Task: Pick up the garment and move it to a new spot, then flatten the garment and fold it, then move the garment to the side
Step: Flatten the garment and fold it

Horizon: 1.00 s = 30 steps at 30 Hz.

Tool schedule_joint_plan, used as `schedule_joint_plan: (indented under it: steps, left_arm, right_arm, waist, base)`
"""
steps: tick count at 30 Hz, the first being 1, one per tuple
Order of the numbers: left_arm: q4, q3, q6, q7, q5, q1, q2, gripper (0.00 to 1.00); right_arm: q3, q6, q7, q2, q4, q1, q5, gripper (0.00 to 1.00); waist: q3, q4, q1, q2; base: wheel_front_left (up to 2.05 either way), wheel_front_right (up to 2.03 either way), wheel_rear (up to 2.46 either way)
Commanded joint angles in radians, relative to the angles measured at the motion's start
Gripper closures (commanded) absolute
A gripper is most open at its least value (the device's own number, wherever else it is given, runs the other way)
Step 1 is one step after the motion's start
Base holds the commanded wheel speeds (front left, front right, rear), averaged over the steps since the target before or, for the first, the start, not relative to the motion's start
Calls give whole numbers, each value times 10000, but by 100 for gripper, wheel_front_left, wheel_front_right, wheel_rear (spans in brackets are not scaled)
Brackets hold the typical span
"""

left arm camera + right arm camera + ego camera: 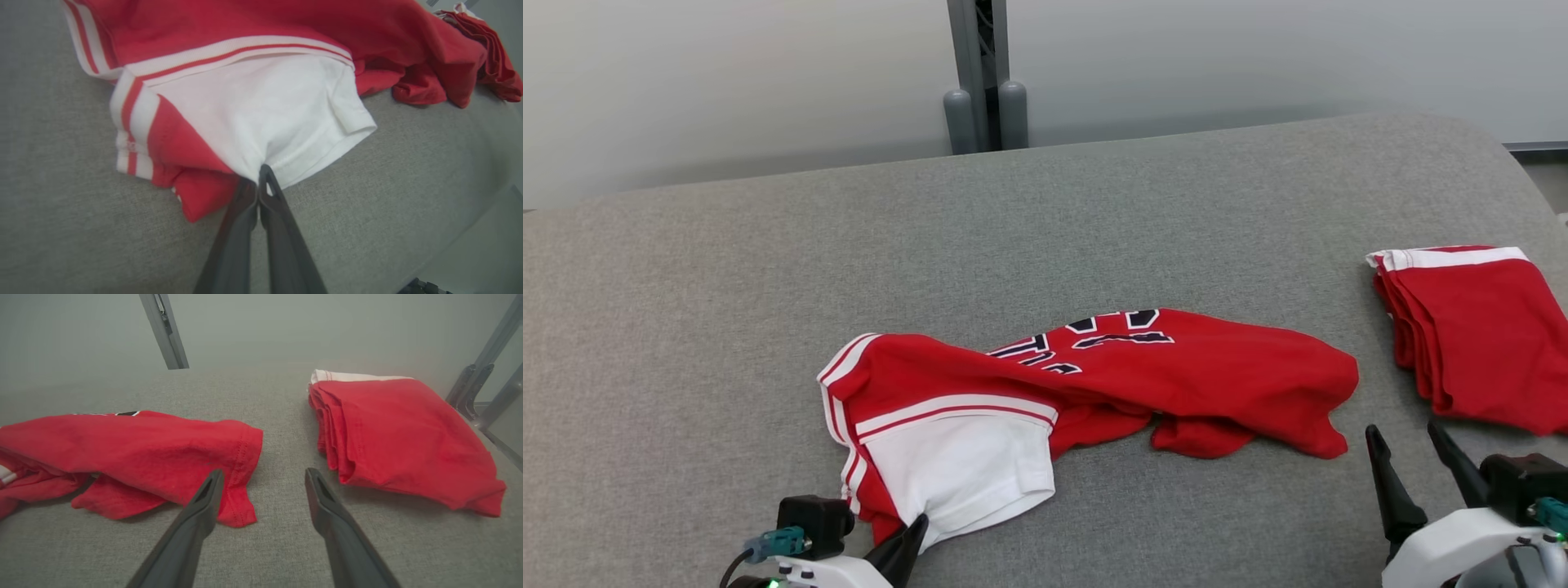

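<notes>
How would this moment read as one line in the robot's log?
left hand: shut on white sleeve hem | jersey: crumpled on grey surface | right hand: open, near jersey's other end | folded red pile: at right

The left gripper (258, 183) pokes up from the bottom middle of the frame, fingers squeezed tight together, tips pinching the hem of the white sleeve (265, 106). That sleeve belongs to the garment (245, 20), a red shirt with white-and-red striped trim, sprawled crumpled across the top half. It lies on a grey fabric surface (61, 228). In the upper right corner sits a folded red pile (498, 61), just beside the shirt's far end.
</notes>
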Motion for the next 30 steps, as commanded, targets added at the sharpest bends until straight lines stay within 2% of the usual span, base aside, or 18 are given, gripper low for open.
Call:
schedule_joint_plan:
  steps: [1, 5, 12, 15, 16, 19, 23, 27, 30]
  left_arm:
    - [-71, 30, 57, 20, 33, -134, 55, 100]
    - [-271, -6, 94, 95, 103, -279, 128, 100]
    - [-482, -56, 129, 158, 172, -395, 211, 100]
    - [-619, -24, 147, 158, 166, -416, 260, 100]
    - [-694, 2, 175, 159, 146, -388, 287, 100]
    - [-1037, 71, 236, 149, 141, -330, 364, 100]
    - [-1807, 306, 391, 119, 123, -318, 546, 100]
    - [-2716, 660, 586, 170, 143, -383, 841, 100]
    - [-3353, 983, 783, 169, 251, -483, 1120, 100]
  right_arm:
    - [80, 1, -113, -58, 237, -234, 143, 0]
    - [437, 1, -240, -374, 1718, -883, 303, 0]
    - [1387, 1, -388, -481, 4498, -2231, 837, 0]
    - [1806, 1, -404, -408, 5410, -2472, 1215, 83]
    - [1904, 1, -474, -393, 5613, -2531, 1363, 100]
    - [1915, -2, -1116, -544, 5694, -2653, 1851, 100]
    - [1584, -1, -2095, -733, 4849, -2668, 2446, 100]
    - [1222, 1, -2443, -1006, 3267, -2458, 2736, 100]
    - [861, 1, -2529, -1165, 1723, -2320, 2523, 100]
  waist:
    - [17, 58, 0, 0]
    - [142, 214, 0, 0]
    - [350, 386, 0, 0]
    - [376, 478, 0, 0]
    - [378, 495, 0, 0]
    - [378, 559, 0, 0]
    - [312, 599, 0, 0]
    - [182, 539, 0, 0]
    - [77, 444, 0, 0]
  base:
    - [0, 0, 0]
    - [0, 0, 0]
    - [0, 0, 0]
    - [0, 0, 0]
    - [0, 0, 0]
    - [0, 0, 0]
    - [0, 0, 0]
    - [0, 0, 0]
    - [0, 0, 0]
